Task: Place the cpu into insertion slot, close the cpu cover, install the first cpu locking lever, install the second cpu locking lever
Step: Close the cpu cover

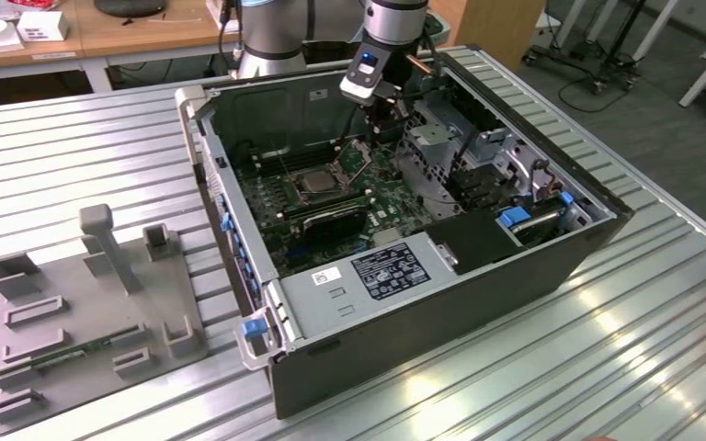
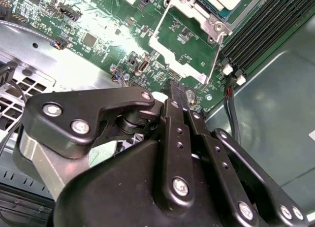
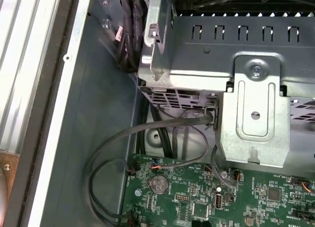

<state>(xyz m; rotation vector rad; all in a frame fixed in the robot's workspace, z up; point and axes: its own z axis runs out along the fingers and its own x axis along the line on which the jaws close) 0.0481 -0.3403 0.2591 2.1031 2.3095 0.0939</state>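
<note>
Hand closed, empty, beside open cpu cover in second wrist view; cables in first wrist view.

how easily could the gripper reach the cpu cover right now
Probably yes, easily: in the second wrist view the gripper hangs right beside the end of the open cpu cover, with nothing standing between them.

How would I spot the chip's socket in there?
Look into the open black computer case, at its green motherboard. The insertion slot is the small square with a pale centre and silvery rim, unlike the long black memory slots beside it.
</note>
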